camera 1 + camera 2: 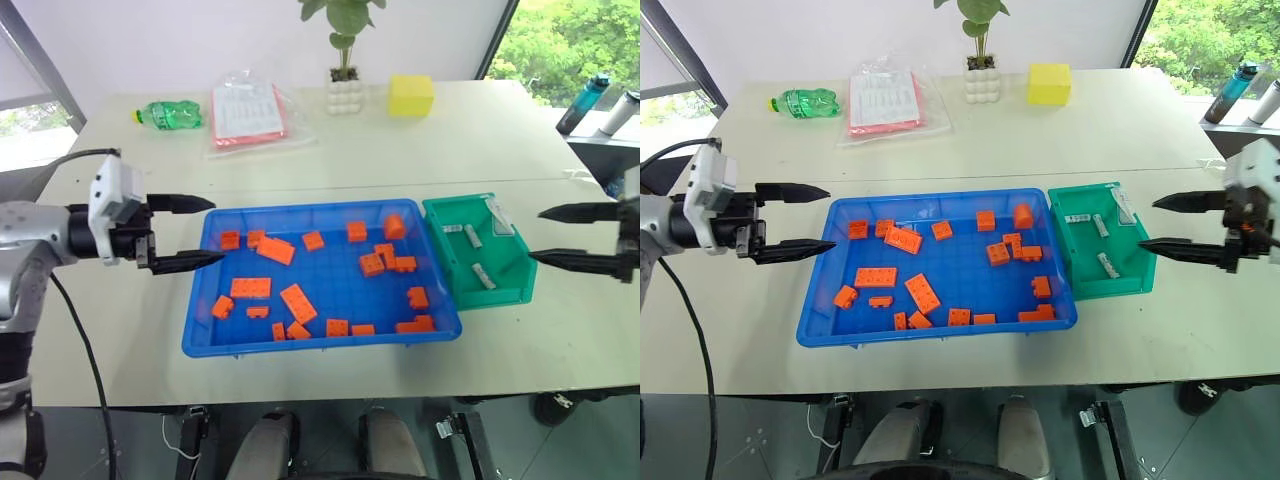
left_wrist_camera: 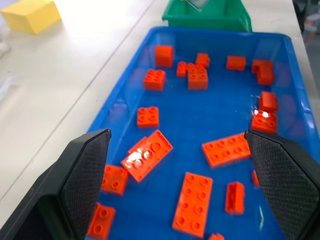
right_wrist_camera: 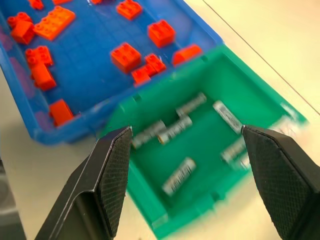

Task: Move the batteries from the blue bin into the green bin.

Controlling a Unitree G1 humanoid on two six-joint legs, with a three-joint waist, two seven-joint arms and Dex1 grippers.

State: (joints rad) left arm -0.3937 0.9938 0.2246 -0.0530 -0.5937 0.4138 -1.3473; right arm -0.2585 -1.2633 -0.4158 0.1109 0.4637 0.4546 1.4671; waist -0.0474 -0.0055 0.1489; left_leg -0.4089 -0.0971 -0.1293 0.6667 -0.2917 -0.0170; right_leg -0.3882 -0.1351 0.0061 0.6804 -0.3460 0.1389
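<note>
Apparently the transfer is finished: the batteries (image 3: 177, 127) lie in the green bin (image 1: 446, 248), and the blue bin (image 1: 320, 342) holds just orange bricks (image 1: 299, 303). Left claw (image 1: 182, 233) and right claw (image 1: 1175, 222) hang open, empty. Next: check for strays.

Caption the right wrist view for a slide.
Open right hand above the green bin holding the batteries, orange bricks in the blue bin.
</note>
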